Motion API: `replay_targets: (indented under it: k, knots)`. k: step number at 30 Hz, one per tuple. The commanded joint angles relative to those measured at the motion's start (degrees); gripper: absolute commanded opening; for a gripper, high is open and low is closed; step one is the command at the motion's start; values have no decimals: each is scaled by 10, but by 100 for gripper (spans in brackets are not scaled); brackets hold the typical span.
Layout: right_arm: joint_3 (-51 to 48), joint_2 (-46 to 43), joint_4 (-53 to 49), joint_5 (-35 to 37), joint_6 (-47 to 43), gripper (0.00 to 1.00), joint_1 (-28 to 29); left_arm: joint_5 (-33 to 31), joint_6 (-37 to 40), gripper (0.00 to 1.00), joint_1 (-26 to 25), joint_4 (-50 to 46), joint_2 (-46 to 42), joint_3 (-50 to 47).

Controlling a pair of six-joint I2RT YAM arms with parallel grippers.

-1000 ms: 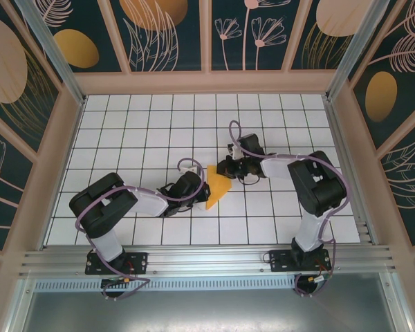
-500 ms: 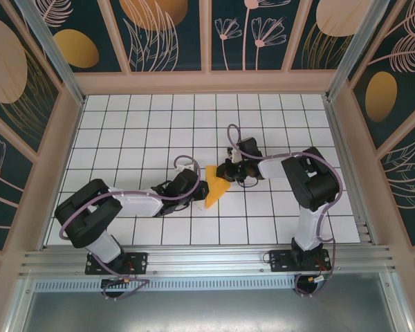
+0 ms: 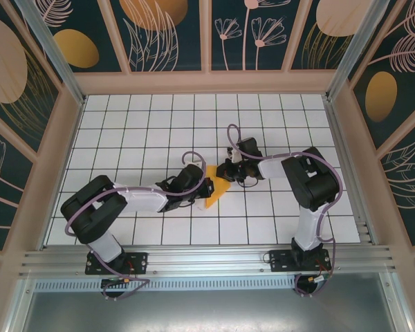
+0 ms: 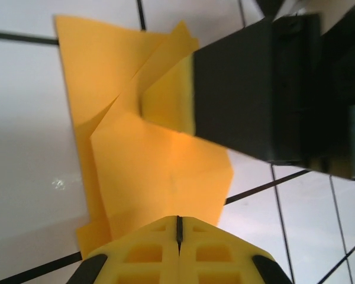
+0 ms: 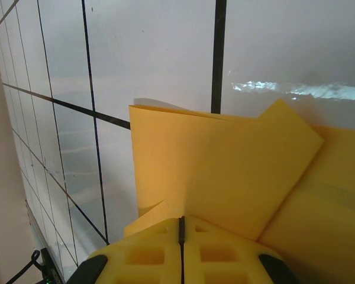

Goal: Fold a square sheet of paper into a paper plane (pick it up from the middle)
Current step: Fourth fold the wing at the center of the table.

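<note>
From above: paper (image 3: 221,188), orange-yellow and partly folded, down on the white tiled table (image 3: 138,131) near its middle, between the two arms. Left gripper (image 3: 207,187): reaches in from the left and lies over the paper's left part. Right gripper (image 3: 225,171): comes in from the right and meets the paper's far corner. Both tips close together, almost touching each other across the paper. Too small here to read either pair of jaws.

From the left wrist: yellow fingertips (image 4: 142,254) pressed together, just a thin dark seam between them, so jaws fully closed. Sit right at the near edge of the paper, touching it; cannot tell whether any paper is nipped in the seam. Beyond them, several overlapping folded layers with slanting creases. At the far side, the other arm's black finger (image 4: 248,89) with its yellow pad (image 4: 168,100) set against the paper, creases running up to that pad.

From the right wrist: yellow fingertips (image 5: 142,254) likewise closed to a hairline seam. Folded layers fan out directly from the tips, so jaws closed on the paper's edge. One flap stands up off the tiles and casts a shadow on them.
</note>
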Motion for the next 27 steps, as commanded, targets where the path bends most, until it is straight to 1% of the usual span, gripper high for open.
replay_targets:
  k: [1, 5, 9, 13, 16, 18, 21, 27]
  knots:
    - [-1, 18, -6, 24, -4, 9, 4, 14, -21, 0, 3, 24, 19, -16]
    - [-2, 17, -8, 25, -5, 9, 4, 22, -32, 0, 2, 42, 46, -34]
    - [0, 12, -9, 19, -7, 9, 4, 23, -44, 0, 2, 59, 54, -58]
    - [7, -28, -20, -6, -12, 10, 10, 25, -47, 0, 3, 65, 55, -68]
    - [6, -57, -39, -8, -18, 10, 22, 23, -49, 0, 2, 69, 52, -75]
    - [-7, -66, -32, -7, -10, 10, 29, 24, -47, 0, 3, 71, 52, -75]
    - [-24, -59, -20, 3, 3, 10, 30, 25, -45, 0, 3, 70, 51, -72]
    - [-46, -12, 13, 29, 19, 8, 30, 32, -39, 0, 2, 67, 38, -70]
